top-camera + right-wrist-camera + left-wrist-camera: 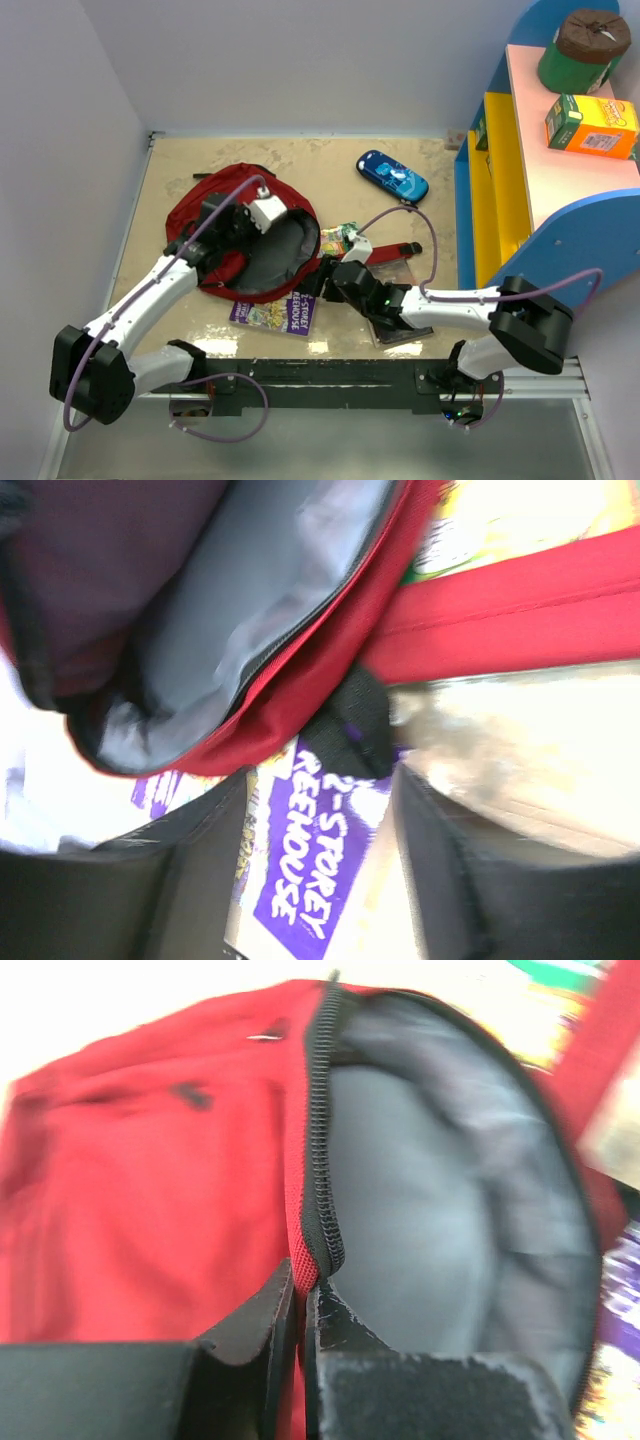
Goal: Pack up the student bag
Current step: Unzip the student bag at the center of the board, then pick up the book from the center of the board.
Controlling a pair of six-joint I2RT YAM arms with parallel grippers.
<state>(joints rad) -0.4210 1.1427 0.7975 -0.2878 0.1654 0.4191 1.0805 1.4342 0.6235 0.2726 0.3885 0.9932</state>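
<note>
Dark-red woven fabric forms the rounded bag [195,215], which lies flat on the tan table [180,160] with its mouth gaping toward the right arm. Its lining [430,1220] is smooth dark grey, and a black toothed zipper [320,1140] follows the curved rim.

The left arm reaches from its base across the bag's near-left side, its wrist bent down over the rim. The left gripper [303,1300] has its jaws pressed almost together, pinching the red rim edge just beside the zipper.

The right arm lies low with its elbow folded and its forearm pointing at the bag's open side. The right gripper [318,780] has its jaws spread wide above a glossy purple book [310,870], which lies partly under the bag's near edge.

A flat red strap [520,620] trails from the bag to the right. A glossy blue oval case [392,175] lies well apart, beyond the bag's far-right side.
</note>
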